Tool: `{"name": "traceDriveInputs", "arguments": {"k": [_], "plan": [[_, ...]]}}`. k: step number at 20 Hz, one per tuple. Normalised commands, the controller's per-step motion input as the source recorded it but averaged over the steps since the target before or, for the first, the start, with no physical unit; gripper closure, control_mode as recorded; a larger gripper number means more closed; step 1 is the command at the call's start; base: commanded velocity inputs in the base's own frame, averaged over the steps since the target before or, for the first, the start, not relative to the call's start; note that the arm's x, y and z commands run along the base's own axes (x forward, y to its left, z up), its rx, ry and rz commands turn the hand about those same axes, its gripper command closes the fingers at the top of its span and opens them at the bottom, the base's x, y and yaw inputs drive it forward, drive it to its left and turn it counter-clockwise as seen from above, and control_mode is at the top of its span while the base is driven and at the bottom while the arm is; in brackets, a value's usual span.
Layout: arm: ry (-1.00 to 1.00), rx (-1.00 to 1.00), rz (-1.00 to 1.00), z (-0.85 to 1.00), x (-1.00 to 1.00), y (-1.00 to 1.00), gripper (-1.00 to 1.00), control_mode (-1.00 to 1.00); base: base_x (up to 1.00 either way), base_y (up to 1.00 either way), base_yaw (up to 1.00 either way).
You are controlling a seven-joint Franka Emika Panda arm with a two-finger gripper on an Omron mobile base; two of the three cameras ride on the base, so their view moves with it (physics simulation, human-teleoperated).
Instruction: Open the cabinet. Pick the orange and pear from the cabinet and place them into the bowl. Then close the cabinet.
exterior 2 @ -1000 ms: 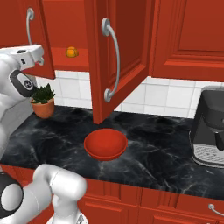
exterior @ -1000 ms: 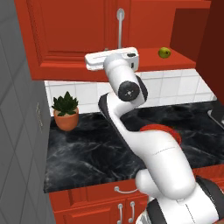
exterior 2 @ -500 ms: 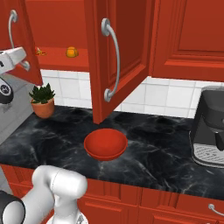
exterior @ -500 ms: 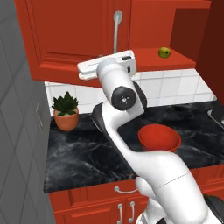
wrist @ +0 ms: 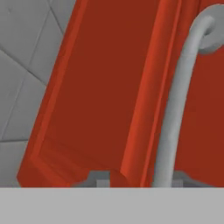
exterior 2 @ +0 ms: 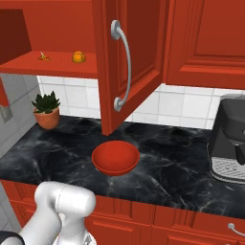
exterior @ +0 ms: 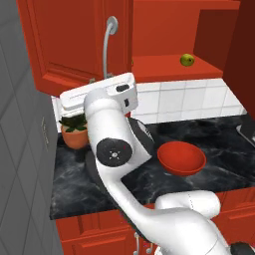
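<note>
While the arm reaches up to the left door of the cabinet (exterior: 74, 45), the scene reads as follows.

End effector: the end effector (exterior: 102, 79) sits at the lower end of the left door's silver handle (exterior: 107, 45); in the hand view its tips (wrist: 101, 178) stand either side of the handle's bar (wrist: 175, 113), still open and not closed on it.
Left door: swung out from the cabinet front, the end effector at its lower edge; a grey wall (wrist: 26, 65) lies past the door's edge in the hand view.
Right door: the other door (exterior 2: 131, 62) also stands open, well to the right of the end effector, its own curved handle (exterior 2: 123, 72) untouched.
Pear: the pear (exterior: 187, 60) rests on the open shelf (exterior: 164, 67), to the right of the end effector and about level with it, well apart.
Orange: the orange (exterior 2: 79, 57) rests on the same shelf, near a small dark-and-yellow scrap I cannot make out.
Bowl: the bowl (exterior: 182, 158) stands upright on the black marble surface (exterior 2: 182, 167), below and to the right of the end effector, nothing in it.
Plant: a potted plant (exterior: 75, 130) stands on the surface directly below the end effector.
Coffee machine: a dark machine (exterior 2: 229, 143) stands far to the right.
</note>
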Motion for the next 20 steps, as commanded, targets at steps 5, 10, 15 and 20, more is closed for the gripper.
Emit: {"name": "traceDriveInputs", "arguments": {"k": [5,10,15,20], "plan": [[0.00,-0.03,-0.03,-0.01,-0.16,0.40,-1.00,-1.00,0.00,0.00,0.00],[0.00,0.00,0.00,-0.02,-0.58,0.01,-1.00,-1.00,0.00,0.00,0.00],[0.00,-0.02,0.00,-0.18,-1.00,0.00,-1.00,-1.00,0.00,0.00,0.00],[0.02,0.15,0.00,0.13,-0.83,-0.67,-1.00,-1.00,0.00,0.00,0.00]]}}
